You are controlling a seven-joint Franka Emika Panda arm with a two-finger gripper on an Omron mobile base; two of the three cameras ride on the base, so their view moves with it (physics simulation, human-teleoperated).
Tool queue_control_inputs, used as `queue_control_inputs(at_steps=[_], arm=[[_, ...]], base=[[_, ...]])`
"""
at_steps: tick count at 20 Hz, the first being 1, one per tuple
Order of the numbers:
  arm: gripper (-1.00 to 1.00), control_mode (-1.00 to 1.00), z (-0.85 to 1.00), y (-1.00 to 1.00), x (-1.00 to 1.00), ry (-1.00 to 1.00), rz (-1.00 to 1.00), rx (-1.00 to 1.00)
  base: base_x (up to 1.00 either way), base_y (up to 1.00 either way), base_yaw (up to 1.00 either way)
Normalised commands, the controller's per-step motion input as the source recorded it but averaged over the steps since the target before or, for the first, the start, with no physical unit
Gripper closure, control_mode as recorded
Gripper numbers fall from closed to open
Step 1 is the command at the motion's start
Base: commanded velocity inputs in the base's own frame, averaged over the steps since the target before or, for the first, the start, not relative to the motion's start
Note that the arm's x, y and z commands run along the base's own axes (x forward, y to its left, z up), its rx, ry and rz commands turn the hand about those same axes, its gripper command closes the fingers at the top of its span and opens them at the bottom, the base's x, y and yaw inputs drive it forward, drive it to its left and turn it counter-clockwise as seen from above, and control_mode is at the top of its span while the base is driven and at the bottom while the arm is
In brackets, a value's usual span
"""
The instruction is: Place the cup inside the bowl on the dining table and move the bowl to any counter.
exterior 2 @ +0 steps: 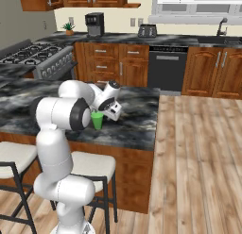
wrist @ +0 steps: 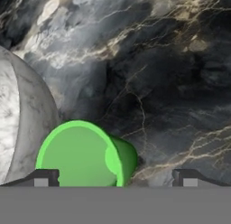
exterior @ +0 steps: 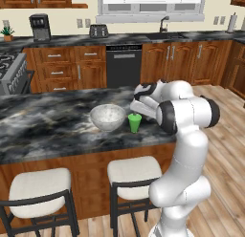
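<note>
Here's the gripper (wrist: pixel 115 178) poised over the dining table (exterior: pixel 43 123), jaws spread as wide as they go and holding nothing at all. Right under it, a touch off toward its left fingertip, stands the cup (wrist: pixel 83 153), upright on the stone, open mouth facing up into the hand camera. So the cup's long axis runs straight up and down, nearly in line with the hand's approach, and the fingers look set to straddle it once the hand shifts a little that way and drops. Just beyond the cup on that same side sits the bowl (wrist: pixel 22 123), its pale speckled wall very close to the cup, perhaps touching; I cannot tell. That closeness is the thing to watch: by my reckoning the finger on the bowl's side has little room to slip between them. From the left base camera, the cup (exterior: pixel 134 122) stands just past the hand with the bowl (exterior: pixel 107 117) beside it, both near the table's front edge above the white stools (exterior: pixel 40 186). Beyond the hand, across the floor, runs the counter (exterior: pixel 134 38) with its sink and tap.
</note>
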Motion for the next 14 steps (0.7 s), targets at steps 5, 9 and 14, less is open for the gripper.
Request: queue_control_inputs(at_steps=[5, 9, 14], arm=[[-1.0, -1.0, -0.19, 0.0, 0.02, 0.0, 0.0, 0.0], [-1.0, -1.0, -0.16, 0.0, 0.05, 0.0, 0.0, 0.0], [-1.0, -1.0, -0.1, 0.02, 0.09, 0.0, 0.0, 0.0]], base=[[0.0, 0.0, 0.0], [0.0, 0.0, 0.0], [0.0, 0.0, 0.0]])
